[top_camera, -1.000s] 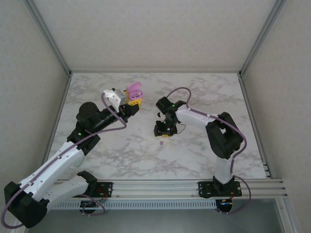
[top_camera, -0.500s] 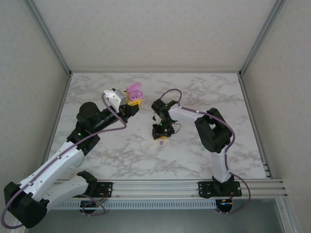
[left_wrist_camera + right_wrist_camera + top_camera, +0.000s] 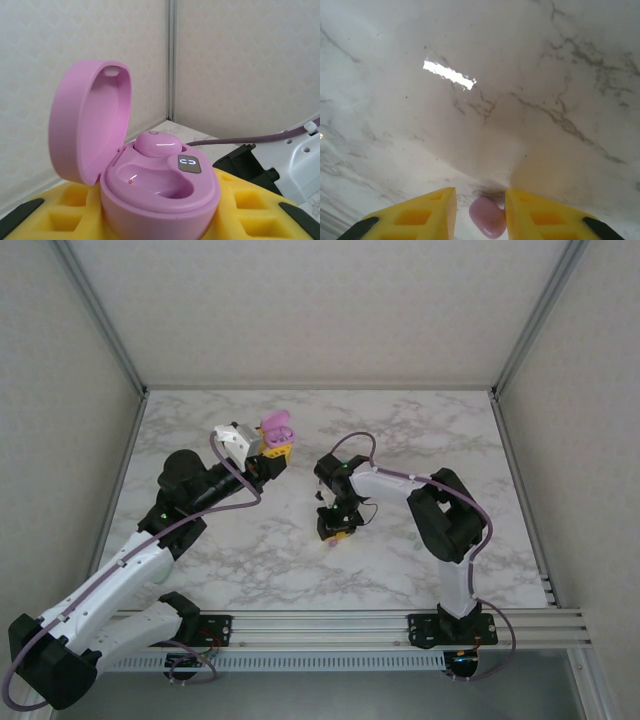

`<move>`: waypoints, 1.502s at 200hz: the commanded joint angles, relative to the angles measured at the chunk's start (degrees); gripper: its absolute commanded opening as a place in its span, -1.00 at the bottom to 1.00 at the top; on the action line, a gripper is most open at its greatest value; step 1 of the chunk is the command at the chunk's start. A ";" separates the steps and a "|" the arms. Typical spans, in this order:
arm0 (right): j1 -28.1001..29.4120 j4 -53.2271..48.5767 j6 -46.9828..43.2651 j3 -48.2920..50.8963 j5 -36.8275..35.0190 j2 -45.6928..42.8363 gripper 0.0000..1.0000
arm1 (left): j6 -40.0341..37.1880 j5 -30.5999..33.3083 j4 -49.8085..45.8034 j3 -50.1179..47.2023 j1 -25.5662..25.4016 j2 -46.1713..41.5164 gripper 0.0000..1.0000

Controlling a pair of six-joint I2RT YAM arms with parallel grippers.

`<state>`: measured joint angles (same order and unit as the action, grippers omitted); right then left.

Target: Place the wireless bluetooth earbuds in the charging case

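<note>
Earbud [image 3: 488, 223] between fingers [image 3: 420, 216] of right hand [image 3: 480, 202]

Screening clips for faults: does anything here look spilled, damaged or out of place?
Nothing stands out. The left gripper holds the charging case, lid open, one pink earbud seated and one socket empty. The other pink earbud lies on the table between the right gripper's fingers.
</note>
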<state>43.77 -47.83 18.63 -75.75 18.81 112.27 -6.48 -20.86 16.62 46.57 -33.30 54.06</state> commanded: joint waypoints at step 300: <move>10.20 -0.65 -48.23 2.98 -16.16 -3.95 -0.03 | -3.39 3.62 -4.32 0.81 -0.52 -6.08 -0.35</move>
<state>53.41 -47.20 -27.49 -73.58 4.47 107.46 -9.28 -17.43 11.90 46.26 -33.30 48.38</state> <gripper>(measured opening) 0.482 0.367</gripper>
